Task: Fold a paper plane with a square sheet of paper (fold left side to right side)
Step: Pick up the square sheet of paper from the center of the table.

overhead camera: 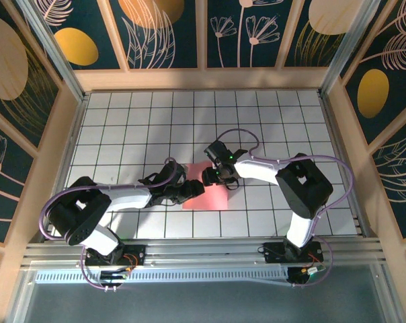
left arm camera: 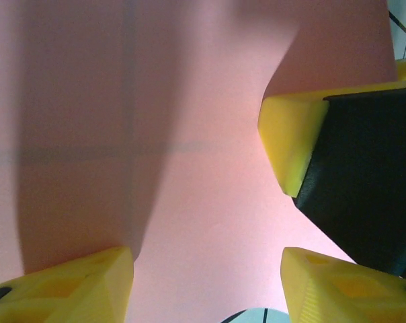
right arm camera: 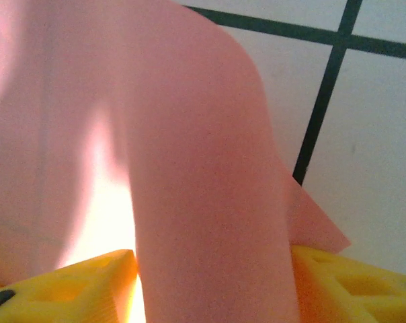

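White grid-tiled table point(overhead camera: 122, 121), dark floral wall panels point(overhead camera: 163, 33) around. Square sheet of paper point(overhead camera: 215, 197) just below frame center. Left gripper point(overhead camera: 191, 188) jaws apart over flat sheet; right gripper point(overhead camera: 212, 177) straddles a raised curl, can't tell if pinched.

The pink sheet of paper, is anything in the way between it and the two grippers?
Nothing visible. The left gripper hangs right over the flat square sheet of paper, and the sheet's raised edge curls between the fingers of the right gripper.
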